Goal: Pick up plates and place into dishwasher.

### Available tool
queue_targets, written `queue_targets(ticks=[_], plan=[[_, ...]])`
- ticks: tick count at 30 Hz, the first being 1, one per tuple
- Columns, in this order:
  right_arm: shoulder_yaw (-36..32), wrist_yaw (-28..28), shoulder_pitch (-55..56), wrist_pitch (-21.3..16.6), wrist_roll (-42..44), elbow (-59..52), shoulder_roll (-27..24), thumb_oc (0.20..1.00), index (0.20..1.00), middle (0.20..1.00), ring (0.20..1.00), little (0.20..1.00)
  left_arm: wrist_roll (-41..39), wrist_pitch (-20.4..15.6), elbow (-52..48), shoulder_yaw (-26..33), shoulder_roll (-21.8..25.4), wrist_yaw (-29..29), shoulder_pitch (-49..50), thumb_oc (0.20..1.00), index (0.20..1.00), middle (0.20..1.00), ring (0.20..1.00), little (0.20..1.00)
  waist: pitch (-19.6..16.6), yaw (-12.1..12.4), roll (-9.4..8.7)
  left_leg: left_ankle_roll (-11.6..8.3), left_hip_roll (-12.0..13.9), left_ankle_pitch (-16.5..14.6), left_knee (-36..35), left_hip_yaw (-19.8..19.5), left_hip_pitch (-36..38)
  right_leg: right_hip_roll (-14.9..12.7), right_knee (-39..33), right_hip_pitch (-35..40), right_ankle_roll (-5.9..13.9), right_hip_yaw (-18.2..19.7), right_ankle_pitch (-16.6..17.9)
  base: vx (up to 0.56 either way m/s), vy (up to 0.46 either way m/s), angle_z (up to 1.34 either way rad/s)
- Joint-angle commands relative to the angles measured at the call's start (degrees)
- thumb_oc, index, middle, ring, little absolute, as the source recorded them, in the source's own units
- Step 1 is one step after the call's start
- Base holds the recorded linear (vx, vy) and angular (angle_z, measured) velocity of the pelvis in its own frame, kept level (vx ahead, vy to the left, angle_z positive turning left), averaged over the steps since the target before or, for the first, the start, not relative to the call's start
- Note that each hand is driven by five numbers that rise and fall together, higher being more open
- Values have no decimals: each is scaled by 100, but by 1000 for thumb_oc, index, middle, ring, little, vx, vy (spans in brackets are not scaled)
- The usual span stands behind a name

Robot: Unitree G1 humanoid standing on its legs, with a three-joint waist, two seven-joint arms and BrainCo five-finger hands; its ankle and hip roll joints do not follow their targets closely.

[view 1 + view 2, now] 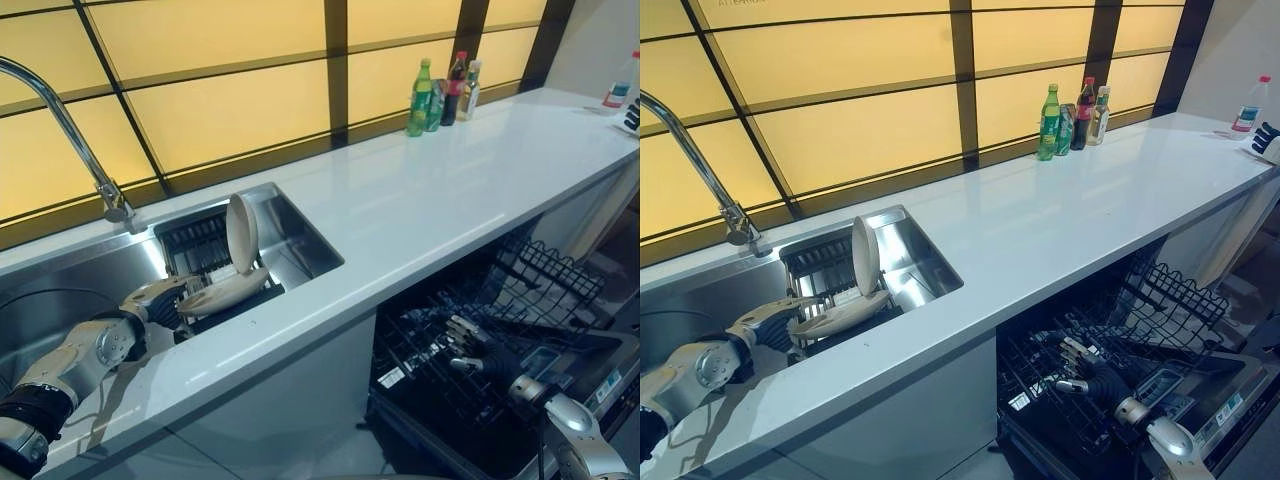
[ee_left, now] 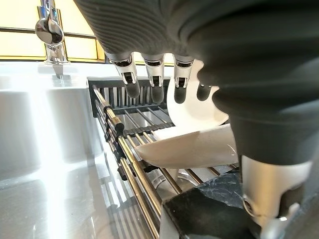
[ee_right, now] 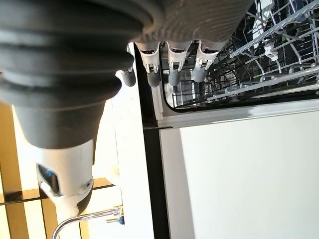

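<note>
At the lower left of the left eye view the left hand [image 1: 160,300] reaches into the sink [image 1: 300,235], its fingers and thumb open beside the rim of a cream plate [image 1: 225,292] that lies tilted over the dark dish rack [image 1: 200,245] in the basin. In the left wrist view the silver fingers [image 2: 154,79] hang straight down past the ribbed cover, with the pale plate [image 2: 194,147] just beyond them above the rack's metal bars [image 2: 124,144]. A second plate [image 1: 241,232] stands upright on its edge in the rack, right behind the tilted one. The curved tap [image 1: 60,125] rises at the left edge of the frame, over the steel basin.

At the lower right the right hand [image 1: 478,350] hovers over the pulled-out dishwasher rack [image 1: 520,300], fingers loosely spread and holding nothing; the right wrist view shows its dark-tipped fingers [image 3: 172,74] straight above the wire basket [image 3: 259,59].

The white surface [image 1: 440,190] runs from the sink towards the upper right. At its back, against the yellow panelled wall, stands a cluster of bottles [image 1: 440,95], the green one nearest the sink. Another bottle [image 1: 620,90] stands at the far right edge.
</note>
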Motion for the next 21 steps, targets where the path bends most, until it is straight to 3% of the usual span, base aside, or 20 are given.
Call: queue_targets(ticks=[1, 3, 8, 10, 11, 13, 14, 21], plan=[[53, -29, -535, -153, -12, -98, -19, 1000, 1000, 1000, 1000, 1000, 55, 362, 659, 43, -171, 53, -619, 1000, 1000, 1000, 1000, 1000, 243, -200, -235, 411, -520, -252, 46, 270, -105, -183, 55, 154, 602, 68, -317, 0, 47, -2], [42, -34, -520, -144, -55, -117, -4, 1000, 1000, 1000, 1000, 1000, -150, 438, 799, 38, -267, -64, -681, 1000, 1000, 1000, 1000, 1000, 264, -236, -241, 416, -515, -252, 46, 290, -106, -178, 55, 145, 604, 99, -313, 5, 39, -5], [11, -75, -529, -91, -107, -158, -35, 1000, 1000, 1000, 1000, 1000, -415, 513, 1022, 1, -397, -180, -781, 711, 711, 711, 711, 711, 304, -290, -257, 420, -508, -249, 46, 316, -124, -166, 55, 102, 611, 155, -292, -8, 26, -9], [15, -93, -554, -95, -118, -153, -38, 1000, 1000, 1000, 1000, 1000, -500, 503, 1155, -39, -474, -250, -852, 529, 529, 529, 529, 529, 320, -314, -270, 425, -503, -253, 46, 339, -129, -160, 55, 88, 610, 183, -291, -16, 20, -11], [20, -100, -555, -120, -122, -143, -37, 1000, 1000, 1000, 1000, 1000, -529, 452, 1205, -57, -483, -292, -876, 482, 482, 482, 482, 482, 324, -319, -272, 426, -500, -252, 46, 351, -131, -158, 55, 82, 613, 191, -288, -12, 17, -9], [16, -115, -563, -138, -125, -139, -30, 1000, 1000, 1000, 1000, 1000, -603, 406, 1233, -81, -515, -344, -904, 228, 228, 228, 228, 228, 330, -327, -283, 429, -499, -255, 46, 363, -127, -153, 55, 79, 614, 211, -282, -5, 6, -7], [16, -129, -561, -148, -137, -143, -17, 1000, 1000, 1000, 1000, 1000, -653, 399, 1230, -103, -538, -372, -932, 200, 200, 200, 200, 200, 334, -336, -286, 431, -500, -257, 46, 364, -122, -152, 55, 77, 615, 218, -280, -5, 1, -12], [25, -121, -588, -171, -145, -127, 0, 1000, 1000, 1000, 1000, 1000, -870, 252, 1258, -190, -544, -544, -1071, 200, 200, 200, 200, 200, 331, -351, -294, 431, -488, -265, 46, 406, -111, -155, 55, 81, 624, 232, -280, -4, -3, -9]])
